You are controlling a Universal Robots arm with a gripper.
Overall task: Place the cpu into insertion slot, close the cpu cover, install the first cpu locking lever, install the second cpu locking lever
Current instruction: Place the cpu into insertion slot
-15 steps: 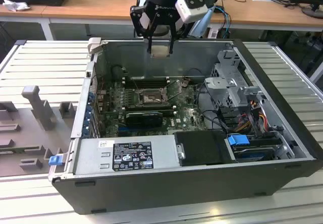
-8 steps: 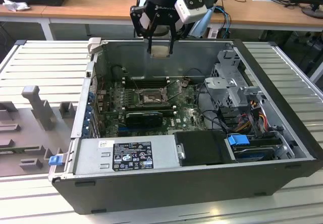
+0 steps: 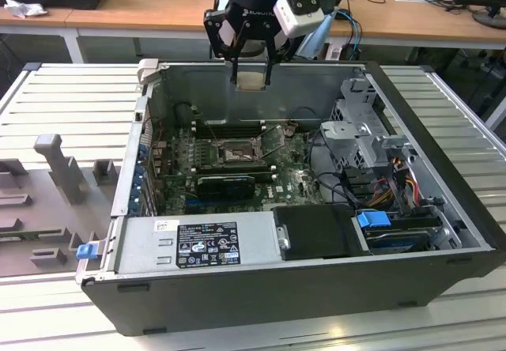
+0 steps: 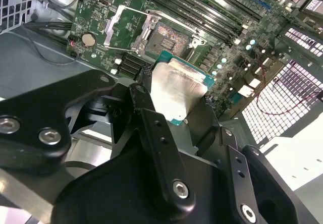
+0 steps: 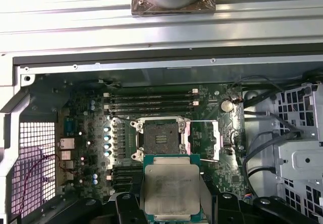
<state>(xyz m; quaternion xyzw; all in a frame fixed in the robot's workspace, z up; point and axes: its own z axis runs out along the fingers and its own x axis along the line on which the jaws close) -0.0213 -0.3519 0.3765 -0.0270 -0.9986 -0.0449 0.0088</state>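
Note:
My gripper [image 3: 251, 76] hangs above the open computer case, shut on the cpu [image 3: 251, 80], a thin square chip with a pale metal top. Both wrist views show the cpu [image 5: 171, 188] [image 4: 177, 88] clamped between the black fingers [image 4: 146, 105]. The insertion slot [image 5: 161, 138] [image 4: 166, 41] [image 3: 236, 153] lies uncovered on the motherboard, well below the chip, its dark centre exposed. The cpu cover [image 5: 214, 141] [image 4: 126, 30] stands swung open beside the slot. A thin wire lever [image 5: 202, 121] runs along the slot's edge.
Long black memory slots [image 5: 151, 100] run beside the socket. A black card [image 3: 225, 183] sits in front of it in the exterior view. A drive cage with cables [image 3: 368, 141] fills the case's right side, and a grey power supply [image 3: 198, 244] the near side.

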